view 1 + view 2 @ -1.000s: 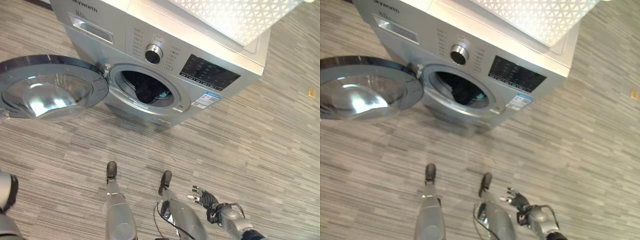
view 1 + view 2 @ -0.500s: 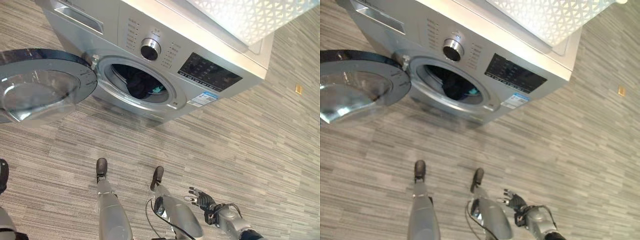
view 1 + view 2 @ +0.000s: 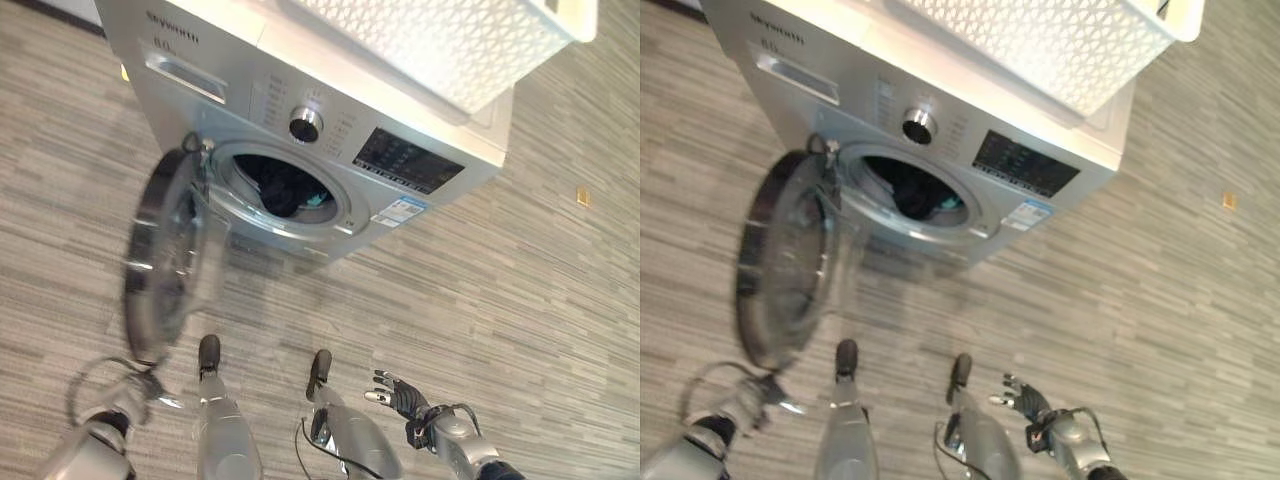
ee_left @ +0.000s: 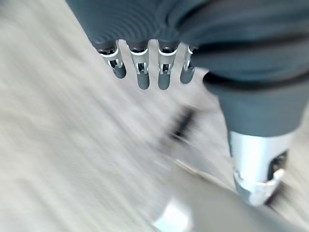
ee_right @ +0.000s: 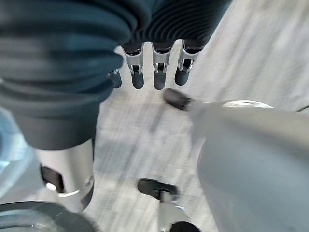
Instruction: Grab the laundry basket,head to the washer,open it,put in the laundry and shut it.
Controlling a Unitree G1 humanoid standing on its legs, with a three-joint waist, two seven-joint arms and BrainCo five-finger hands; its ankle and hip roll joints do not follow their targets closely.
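The silver washer (image 3: 420,120) stands ahead, its round door (image 3: 170,265) swung about halfway and blurred. Dark laundry with a bit of teal (image 3: 290,190) lies inside the drum. The white lattice laundry basket (image 3: 440,40) rests on top of the washer. My left hand (image 3: 125,400) is low at the left, just below the door's lower rim; whether it touches the rim I cannot tell. Its fingers (image 4: 140,72) are straight and hold nothing. My right hand (image 3: 400,395) hangs low at the right, its fingers (image 5: 154,72) spread and empty.
Grey striped plank floor (image 3: 520,300) lies all round the washer. A small yellowish scrap (image 3: 582,196) sits on the floor at the far right.
The door has swung from flat open at the left to about halfway toward the drum. My left arm has come into view at the lower left. The camera has shifted.
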